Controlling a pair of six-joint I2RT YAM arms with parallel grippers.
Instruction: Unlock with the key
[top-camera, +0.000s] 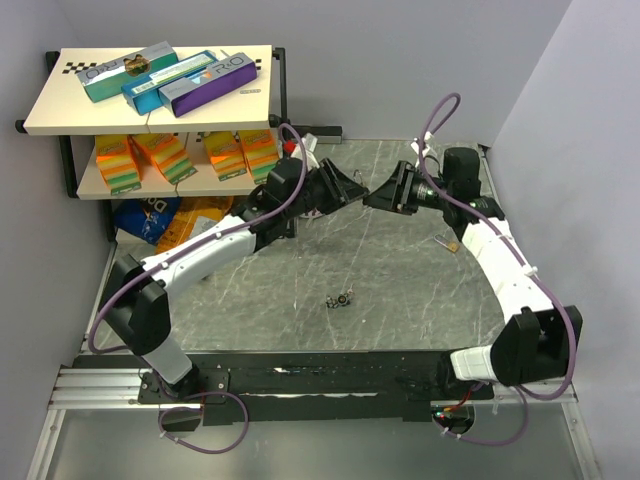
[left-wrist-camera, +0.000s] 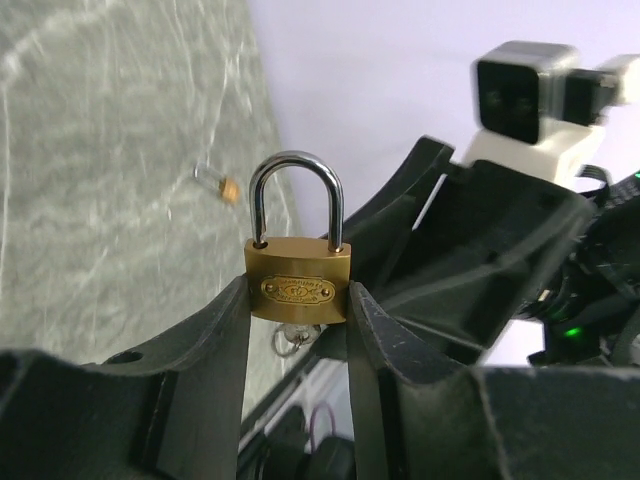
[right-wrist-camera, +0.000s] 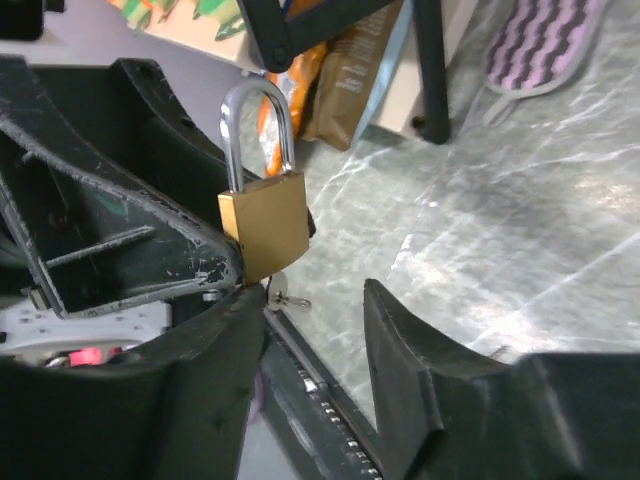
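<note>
The padlock (left-wrist-camera: 298, 288) is brass-yellow with a shiny silver shackle, and the key (left-wrist-camera: 292, 338) hanging under it is silvery. My fingers (left-wrist-camera: 215, 350) are matt black. The table (top-camera: 400, 270) is grey, marbled with pale white veins. My left arm (top-camera: 200, 255) is white and black, and my cable (top-camera: 436, 115) is purple. The shelf (top-camera: 60, 105) is cream, carrying teal and purple boxes (top-camera: 165, 75). Below sit orange-and-green packs (top-camera: 165, 155).

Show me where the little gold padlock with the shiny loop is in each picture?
Top view: too small to make out, at the tip of the left gripper, above the middle.
Left wrist: the small brass padlock with a steel shackle sits dead centre, pinched upright.
Right wrist: left of centre.
Shared landmark: the grey marbled tabletop.
</note>
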